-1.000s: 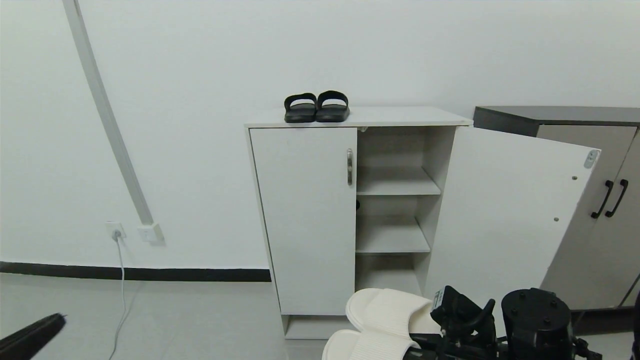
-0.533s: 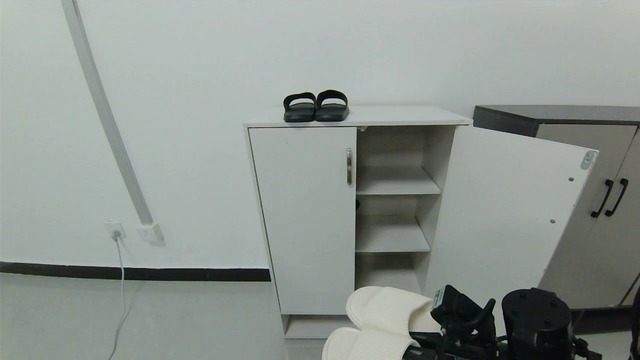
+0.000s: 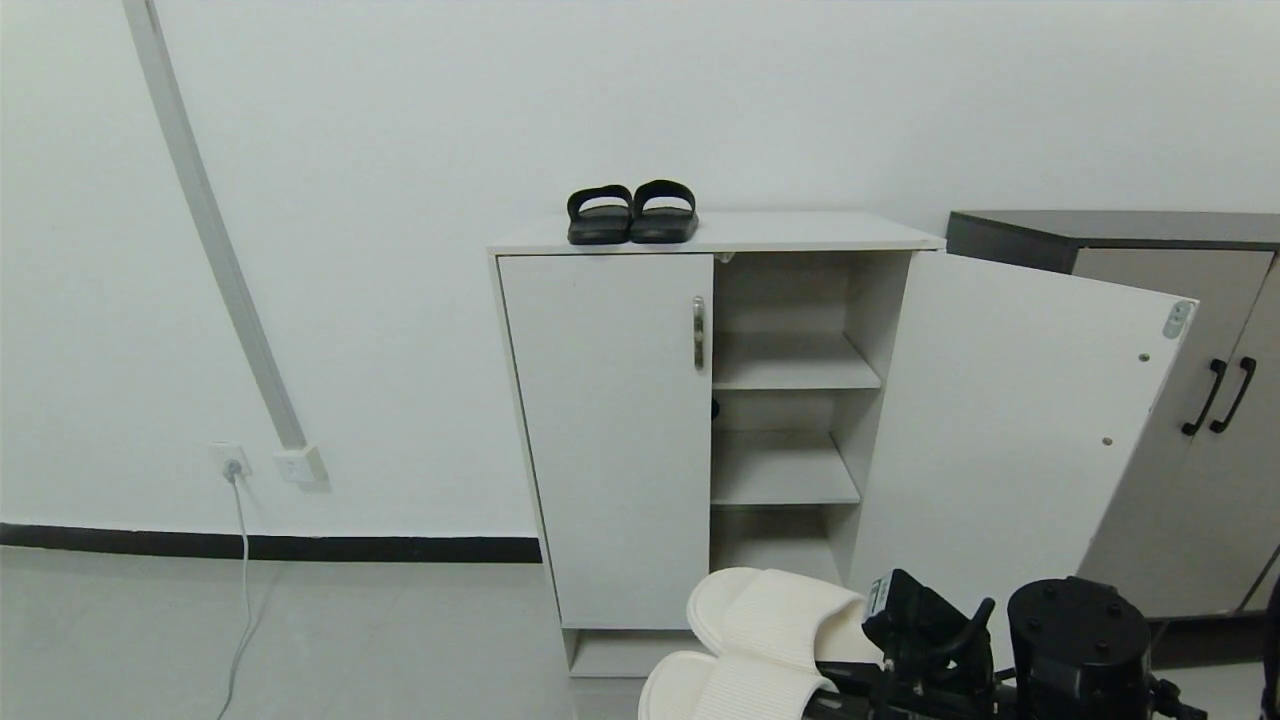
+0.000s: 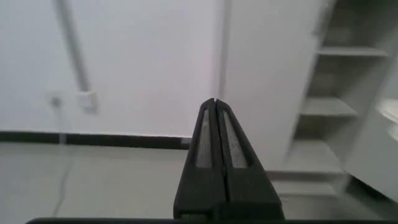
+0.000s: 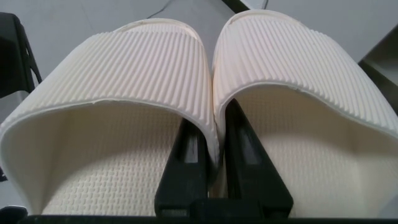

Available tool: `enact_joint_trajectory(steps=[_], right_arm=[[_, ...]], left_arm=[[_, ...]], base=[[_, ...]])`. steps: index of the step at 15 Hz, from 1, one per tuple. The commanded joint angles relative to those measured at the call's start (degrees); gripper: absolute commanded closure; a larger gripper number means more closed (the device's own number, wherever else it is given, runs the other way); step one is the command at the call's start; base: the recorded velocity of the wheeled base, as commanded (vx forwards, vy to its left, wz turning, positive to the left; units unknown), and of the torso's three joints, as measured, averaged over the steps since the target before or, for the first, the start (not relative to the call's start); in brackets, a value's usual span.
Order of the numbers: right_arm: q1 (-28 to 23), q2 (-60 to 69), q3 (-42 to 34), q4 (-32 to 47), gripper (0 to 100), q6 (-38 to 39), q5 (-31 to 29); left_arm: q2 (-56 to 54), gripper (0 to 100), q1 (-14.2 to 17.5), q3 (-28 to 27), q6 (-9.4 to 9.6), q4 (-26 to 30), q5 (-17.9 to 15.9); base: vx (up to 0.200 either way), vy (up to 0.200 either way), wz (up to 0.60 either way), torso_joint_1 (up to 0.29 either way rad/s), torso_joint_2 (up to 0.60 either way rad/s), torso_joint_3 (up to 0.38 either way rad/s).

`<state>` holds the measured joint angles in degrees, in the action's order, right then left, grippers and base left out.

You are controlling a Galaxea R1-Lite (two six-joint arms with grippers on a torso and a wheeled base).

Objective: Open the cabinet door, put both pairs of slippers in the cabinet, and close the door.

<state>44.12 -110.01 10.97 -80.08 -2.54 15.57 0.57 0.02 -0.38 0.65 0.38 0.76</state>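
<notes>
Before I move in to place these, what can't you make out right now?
Head view: the closed left door hides that half of the cabinet; a dark speck at its edge is too small to name.
Head view: the white slippers cover part of the bottom shelf.
Right wrist view: the slippers hide the right gripper's fingertips.

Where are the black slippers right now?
In the head view, the black slippers sit on the cabinet top, toward its left end, above the closed door.

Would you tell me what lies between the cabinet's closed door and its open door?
In the head view, the open compartment with its shelves lies between the closed door and the open door.
</notes>
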Motion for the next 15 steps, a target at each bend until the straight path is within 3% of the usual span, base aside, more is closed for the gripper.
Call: enact_joint_trajectory(steps=[1,6,8,10,15], right_arm=[[0.2,0.0,0.2,0.0,100,0.0,-0.8],[0.5,-3.5,5.2,0.0,100,1.3,-15.1],[3.5,-8.6,11.4,0.3,100,8.4,-29.4],[3.5,-15.0,19.0,0.5,100,9.2,-44.2],[2.9,-18.8,30.1,4.3,100,11.5,-58.1]], left_arm=[[-0.6,100,0.0,0.4,1.11,-0.4,-1.3],[-0.6,100,0.0,0.4,-0.03,-0.3,-1.5],[-0.6,100,0.0,0.3,-0.21,-0.3,-1.5],[-0.6,100,0.0,0.3,-0.21,-0.3,-1.5],[-0.6,100,0.0,0.3,-0.21,-0.3,-1.5]], base=[[0.0,0.0,0.0,0.0,0.0,0.0],[0.0,0.0,0.0,0.0,0.0,0.0],[0.0,0.0,0.0,0.0,0.0,0.0],[0.0,0.0,0.0,0.0,0.0,0.0],[0.0,0.0,0.0,0.0,0.0,0.0]])
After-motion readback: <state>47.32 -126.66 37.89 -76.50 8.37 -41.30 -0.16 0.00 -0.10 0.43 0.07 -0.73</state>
